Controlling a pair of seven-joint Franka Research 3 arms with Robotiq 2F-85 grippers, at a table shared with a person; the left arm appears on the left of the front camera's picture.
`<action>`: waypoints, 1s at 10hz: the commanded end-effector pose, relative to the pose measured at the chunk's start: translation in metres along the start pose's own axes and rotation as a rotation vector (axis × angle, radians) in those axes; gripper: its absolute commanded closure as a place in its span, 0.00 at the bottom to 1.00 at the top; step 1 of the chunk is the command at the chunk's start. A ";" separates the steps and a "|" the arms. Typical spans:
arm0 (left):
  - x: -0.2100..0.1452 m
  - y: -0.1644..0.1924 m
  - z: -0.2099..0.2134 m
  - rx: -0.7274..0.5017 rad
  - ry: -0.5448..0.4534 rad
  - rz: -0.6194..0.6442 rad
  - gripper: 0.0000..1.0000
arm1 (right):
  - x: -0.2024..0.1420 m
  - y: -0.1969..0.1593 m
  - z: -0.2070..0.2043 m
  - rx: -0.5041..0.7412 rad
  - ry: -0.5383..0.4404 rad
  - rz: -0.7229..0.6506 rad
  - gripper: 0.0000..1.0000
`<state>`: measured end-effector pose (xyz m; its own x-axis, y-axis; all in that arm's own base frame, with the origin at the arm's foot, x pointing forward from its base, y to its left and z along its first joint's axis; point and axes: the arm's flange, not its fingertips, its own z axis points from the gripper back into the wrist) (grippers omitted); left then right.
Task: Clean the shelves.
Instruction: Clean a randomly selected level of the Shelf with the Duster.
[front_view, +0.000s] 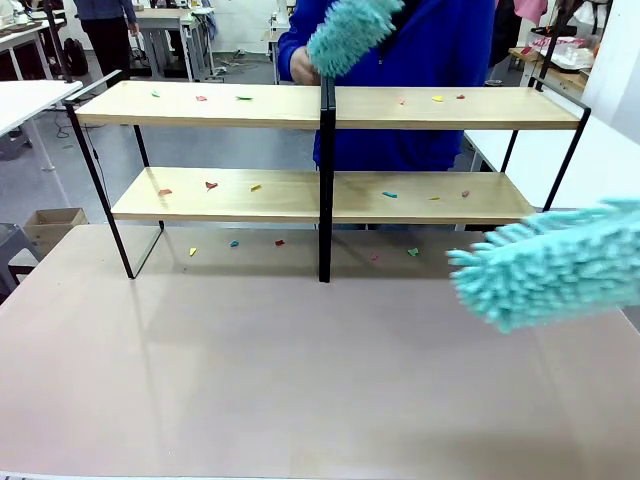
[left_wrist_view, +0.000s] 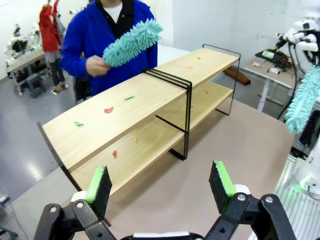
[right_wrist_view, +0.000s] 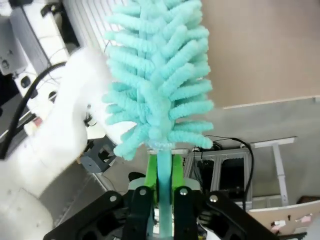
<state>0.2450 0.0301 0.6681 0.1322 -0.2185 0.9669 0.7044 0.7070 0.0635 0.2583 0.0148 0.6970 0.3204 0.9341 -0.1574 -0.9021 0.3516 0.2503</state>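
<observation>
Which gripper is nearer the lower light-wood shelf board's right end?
Right. The right gripper, shut on a fluffy teal duster, is by that end; the open left gripper is off the opposite end.

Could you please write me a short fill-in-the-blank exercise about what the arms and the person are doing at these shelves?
1. The right gripper is shut on the ____ of a teal duster.
2. The left gripper stands ____, with nothing between its pads.
3. The person's hand holds a second duster above the ____ board of the shelves.
4. Coloured scraps lie on ____ boards.

Missing words: handle; open; top; both
</observation>
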 end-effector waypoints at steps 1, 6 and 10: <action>-0.001 -0.001 -0.002 0.007 0.004 0.004 0.00 | 0.068 0.014 -0.014 -0.078 -0.032 -0.071 0.88; -0.001 -0.001 -0.002 0.007 0.004 0.004 0.00 | 0.183 0.081 -0.045 -0.236 0.043 0.010 0.88; -0.001 -0.001 -0.002 0.007 0.004 0.004 0.00 | 0.174 0.081 -0.036 -0.195 -0.218 -0.152 0.88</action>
<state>0.2450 0.0303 0.6682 0.1322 -0.2182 0.9669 0.7043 0.7071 0.0633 0.2335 0.2160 0.6518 0.4451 0.8922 -0.0768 -0.8904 0.4500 0.0679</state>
